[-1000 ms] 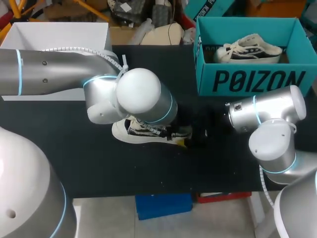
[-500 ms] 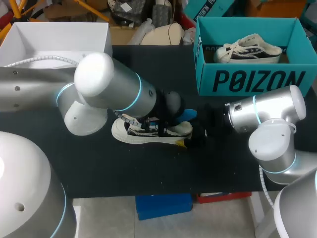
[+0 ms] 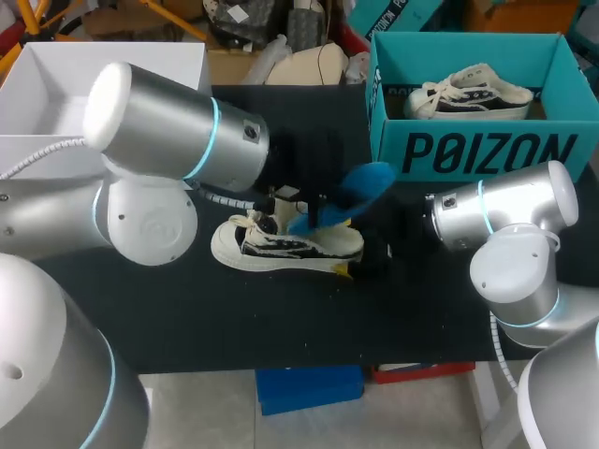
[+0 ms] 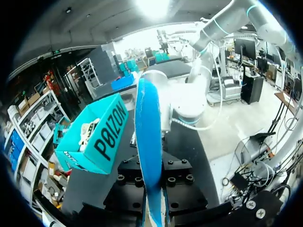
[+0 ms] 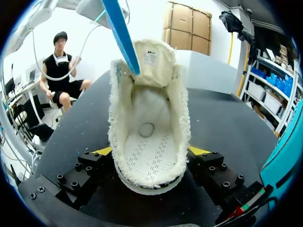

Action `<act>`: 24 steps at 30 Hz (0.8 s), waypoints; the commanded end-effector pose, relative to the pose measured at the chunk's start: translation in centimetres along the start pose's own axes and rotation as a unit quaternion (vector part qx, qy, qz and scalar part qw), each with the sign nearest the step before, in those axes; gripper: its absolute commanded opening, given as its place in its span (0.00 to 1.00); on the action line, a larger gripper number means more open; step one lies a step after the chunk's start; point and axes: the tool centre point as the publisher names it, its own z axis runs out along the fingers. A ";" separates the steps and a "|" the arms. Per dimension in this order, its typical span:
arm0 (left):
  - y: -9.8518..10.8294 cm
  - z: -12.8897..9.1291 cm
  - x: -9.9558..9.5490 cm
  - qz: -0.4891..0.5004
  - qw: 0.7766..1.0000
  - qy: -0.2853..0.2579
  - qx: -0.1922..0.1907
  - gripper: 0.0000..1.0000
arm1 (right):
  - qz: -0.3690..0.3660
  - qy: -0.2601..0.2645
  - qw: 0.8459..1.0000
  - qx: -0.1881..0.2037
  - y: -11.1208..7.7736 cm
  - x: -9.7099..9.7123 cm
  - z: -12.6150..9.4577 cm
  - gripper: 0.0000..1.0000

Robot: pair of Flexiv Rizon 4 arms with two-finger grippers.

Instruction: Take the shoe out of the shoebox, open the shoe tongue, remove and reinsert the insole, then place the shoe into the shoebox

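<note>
teal shoebox [image 3: 468,150] (second shoe [image 3: 468,94] inside), white box [image 3: 103,65] behind left arm [image 3: 168,140]

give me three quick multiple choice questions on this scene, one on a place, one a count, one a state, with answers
1. Where is the blue foam insole?
A. lying in the teal cardboard shoebox
B. held in the left jaws, slanting up over the white-and-black canvas sneaker on the black table
C. flat on the table

2. How many such sneakers show in the head view?
A. one
B. three
C. two

3. The right jaws are:
A. shut on the heel of the sneaker on the table
B. open, clear of everything
C. shut on the insole

Answers:
1 B, the left wrist view shows the insole clamped between the left jaws.
2 C, one lies on the table and a second sneaker sits in the shoebox.
3 A, the right wrist view shows the heel pinched from both sides.
</note>
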 end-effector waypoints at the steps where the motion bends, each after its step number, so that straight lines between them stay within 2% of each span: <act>1: -1.1 -2.4 -0.2 -0.024 0.993 0.049 0.101 0.00 | 0.001 0.000 1.000 0.001 -0.1 0.1 0.1 0.00; 3: -2.0 -3.1 -0.5 -0.032 0.987 0.081 0.137 0.00 | 0.001 0.000 1.000 0.001 -0.1 0.1 0.1 0.00; 22: -2.0 -3.1 -0.5 -0.032 0.987 0.081 0.137 0.00 | 0.001 0.000 1.000 0.001 -0.1 0.1 0.1 0.00; 23: -1.9 -3.4 -0.1 -0.075 0.979 0.095 0.162 0.00 | 0.001 0.000 1.000 0.001 -0.1 0.1 0.1 0.00; 24: -2.0 -3.6 0.2 -0.092 0.977 0.102 0.165 0.00 | 0.001 0.000 1.000 0.001 -0.1 0.1 0.1 0.00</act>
